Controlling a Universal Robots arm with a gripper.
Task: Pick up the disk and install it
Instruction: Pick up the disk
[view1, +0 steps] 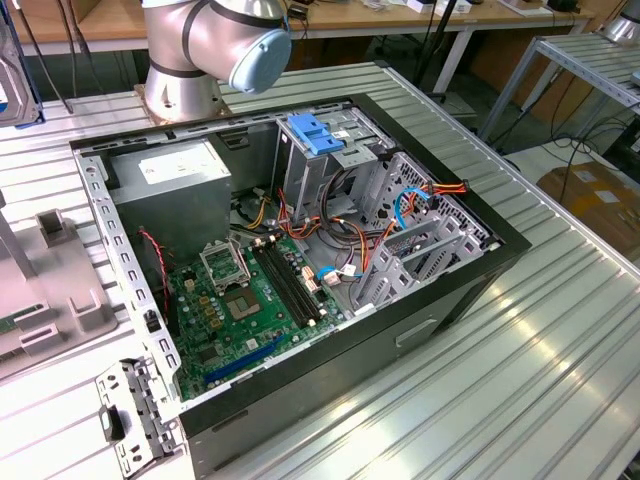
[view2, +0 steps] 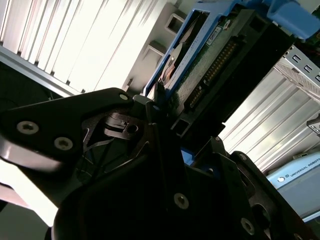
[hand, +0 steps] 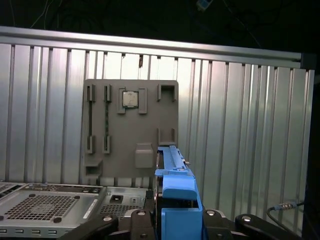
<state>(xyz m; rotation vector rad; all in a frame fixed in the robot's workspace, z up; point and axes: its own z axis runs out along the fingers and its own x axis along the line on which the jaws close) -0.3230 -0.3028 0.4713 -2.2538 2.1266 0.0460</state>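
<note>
My gripper (hand: 177, 219) is shut on the disk (hand: 173, 167), which stands edge-on between the black fingers (hand: 134, 220) with its blue side rail facing the camera. In the second wrist view the disk (view2: 210, 65) shows its green circuit board, a connector row and the blue rail, clamped by the gripper (view2: 159, 116). It hangs above the ribbed metal table, beside the grey fixture plate (hand: 131, 125). The open computer case (view1: 420, 320) lies on the table in the exterior view, with its metal drive cage (view1: 345, 165) at the back.
A blue latch piece (view1: 314, 133) sits on top of the drive cage. The grey power supply (view1: 170, 180) and motherboard (view1: 245, 300) fill the case's left half, with cables (view1: 390, 215) between. The fixture plate carries a processor chip (hand: 130, 98). The arm's base (view1: 185, 70) stands behind the case.
</note>
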